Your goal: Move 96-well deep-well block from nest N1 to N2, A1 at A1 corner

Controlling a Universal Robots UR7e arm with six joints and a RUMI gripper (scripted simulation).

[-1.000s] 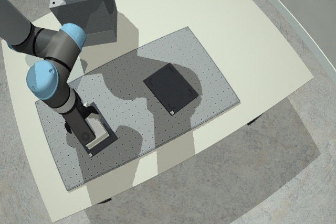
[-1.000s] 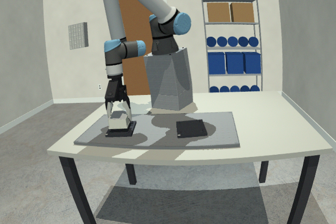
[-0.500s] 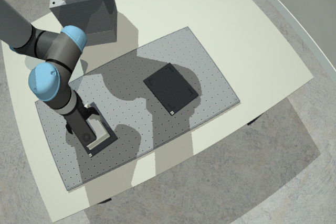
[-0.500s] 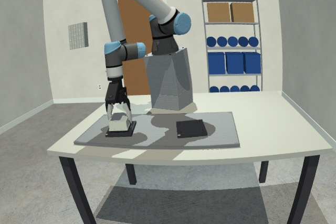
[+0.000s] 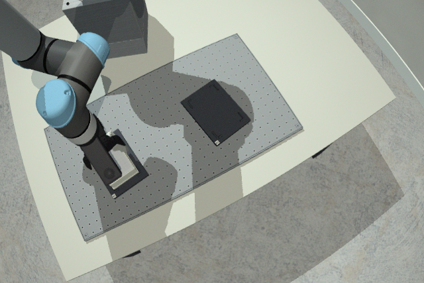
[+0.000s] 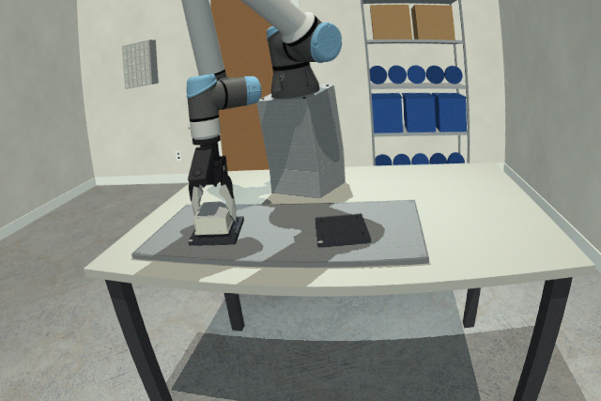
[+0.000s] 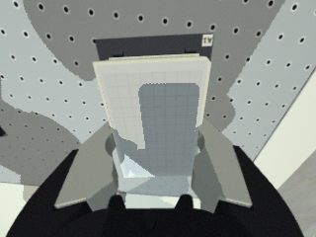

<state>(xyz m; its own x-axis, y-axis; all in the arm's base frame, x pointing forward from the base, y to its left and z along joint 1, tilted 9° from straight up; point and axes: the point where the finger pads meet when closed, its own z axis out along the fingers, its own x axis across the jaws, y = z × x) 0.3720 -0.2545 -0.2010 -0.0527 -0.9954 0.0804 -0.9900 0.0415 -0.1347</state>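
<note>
The cream 96-well deep-well block [image 6: 211,224] is between my gripper's fingers [image 6: 213,210], which are shut on its long sides. It stands upright right over the dark nest N2 [image 6: 216,238], and its base looks to be at the nest's surface. I cannot tell whether it sits inside the locators. In the wrist view the block [image 7: 155,116] fills the middle between the grey fingers. The nest's A1 mark [image 7: 207,39] lies at the far right corner, beside the block's far right corner. From above, my wrist covers much of the block [image 5: 124,170].
The empty dark nest N1 [image 5: 215,112] lies in the middle of the perforated grey baseplate [image 5: 171,129]; it also shows in the exterior view [image 6: 342,230]. The arm's grey pedestal [image 6: 303,142] stands behind the plate. A shelf [image 6: 416,78] stands by the far wall.
</note>
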